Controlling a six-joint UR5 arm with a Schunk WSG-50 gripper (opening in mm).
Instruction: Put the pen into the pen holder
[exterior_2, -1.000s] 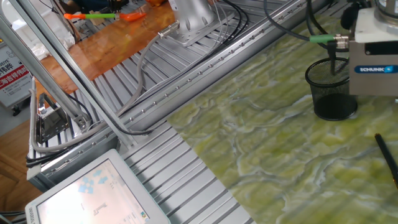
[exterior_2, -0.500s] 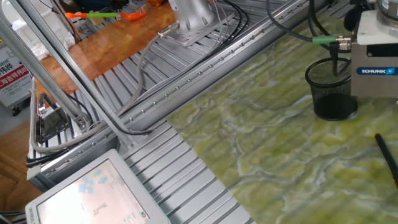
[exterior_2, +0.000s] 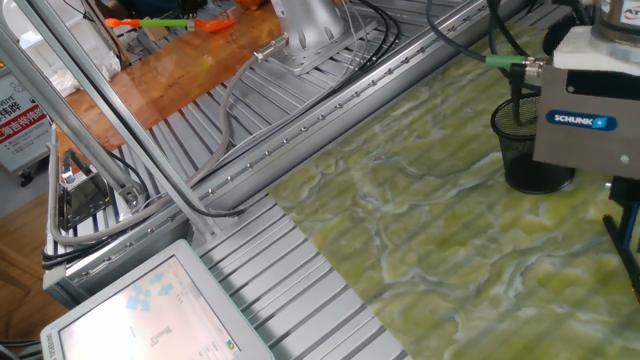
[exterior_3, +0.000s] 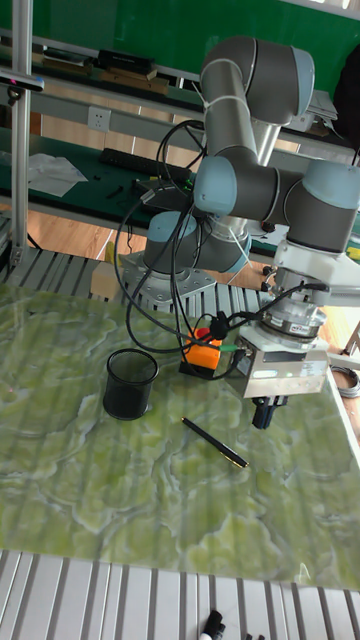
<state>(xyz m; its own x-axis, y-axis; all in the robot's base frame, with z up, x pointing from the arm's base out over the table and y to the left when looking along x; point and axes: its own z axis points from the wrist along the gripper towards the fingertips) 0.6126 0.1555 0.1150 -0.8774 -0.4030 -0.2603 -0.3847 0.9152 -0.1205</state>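
Green marbled table (exterior_3: 90, 480), aluminium rails around it. Gripper (exterior_3: 267, 411) hangs above the surface, fingers pointing down and holding nothing; they look close together, but I can't tell the gap for sure. Pen (exterior_3: 214, 443) lies flat on the table just below and beside the fingertips, not touching them. Pen holder (exterior_3: 130, 383) stands upright, well apart on the pen's far side from the gripper.
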